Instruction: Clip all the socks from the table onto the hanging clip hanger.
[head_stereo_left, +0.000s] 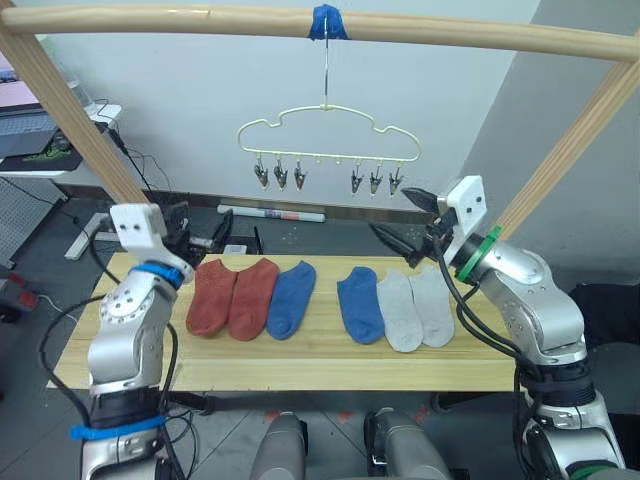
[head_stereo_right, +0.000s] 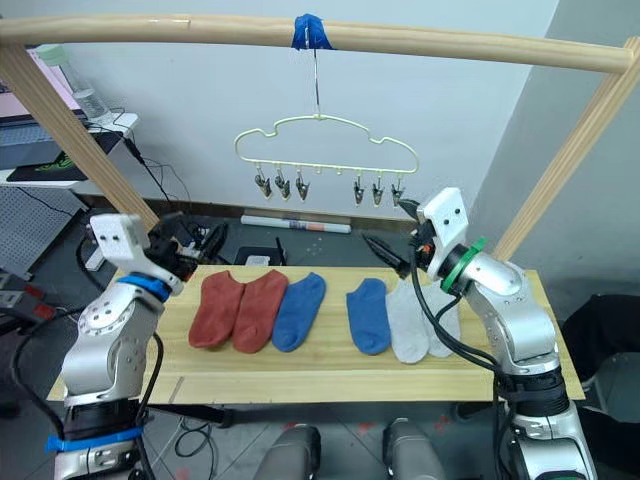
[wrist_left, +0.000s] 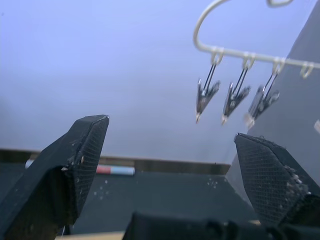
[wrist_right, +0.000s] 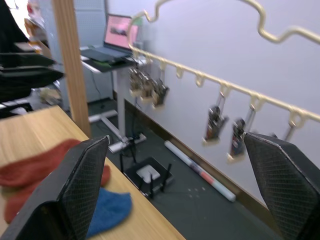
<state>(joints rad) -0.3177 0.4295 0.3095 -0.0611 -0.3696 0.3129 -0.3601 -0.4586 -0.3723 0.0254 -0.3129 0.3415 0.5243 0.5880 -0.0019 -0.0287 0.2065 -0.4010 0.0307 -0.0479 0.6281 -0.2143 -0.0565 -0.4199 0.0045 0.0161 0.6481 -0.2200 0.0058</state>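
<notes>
Left eye view: our left gripper and right gripper hover spread and empty, six socks unclipped mid-frame.

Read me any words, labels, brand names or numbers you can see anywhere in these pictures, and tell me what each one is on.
No text can be read in any view.
The laptop screen shows only a pink blur.
The rolled tube on the floor behind the table has red and blue markings, too small to read.
The socks and the clip hanger carry no print.
</notes>
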